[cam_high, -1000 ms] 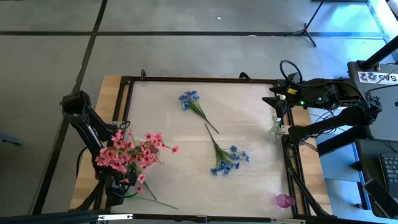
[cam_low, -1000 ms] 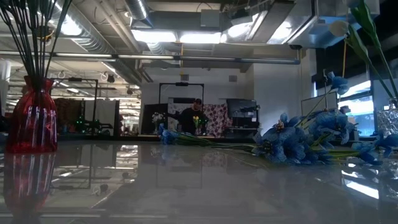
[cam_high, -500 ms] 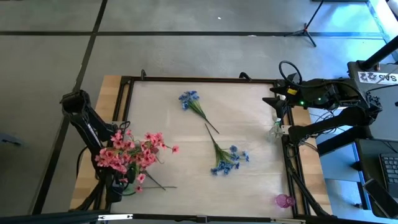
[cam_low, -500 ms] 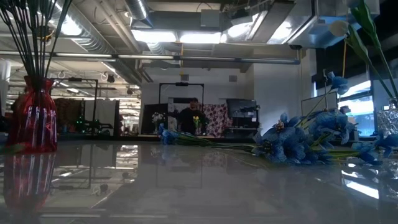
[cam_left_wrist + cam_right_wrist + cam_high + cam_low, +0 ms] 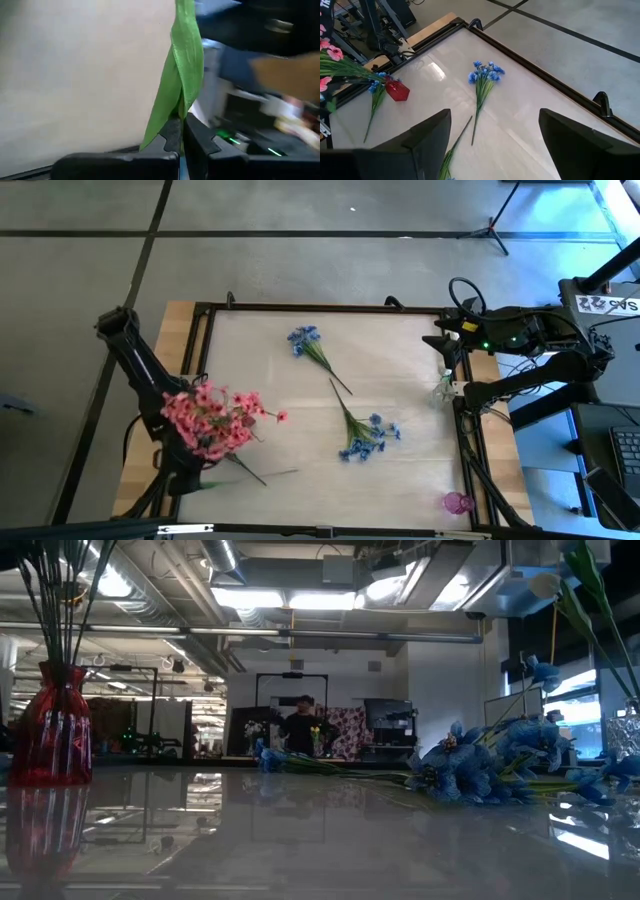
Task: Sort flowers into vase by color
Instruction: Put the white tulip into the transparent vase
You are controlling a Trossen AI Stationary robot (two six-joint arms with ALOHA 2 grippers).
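High view: left gripper (image 5: 192,470) at the near-left corner of the table (image 5: 400,470), just on the near side of the pink bunch (image 5: 212,420) and in plain view; a green stem (image 5: 250,474) trails onto the table beside it. Two blue sprigs (image 5: 362,436) lie mid-table, well apart from it. Right gripper (image 5: 452,360) parked at the right edge.

Low view: red vase (image 5: 52,728) at far left, dark stems in it.

Left wrist view: jaws pinched shut on a green leaf (image 5: 180,80), not the stiffer stem. Best lifted slowly and kept upright, watching for slip.

Right wrist view: jaws spread wide, holding nothing.
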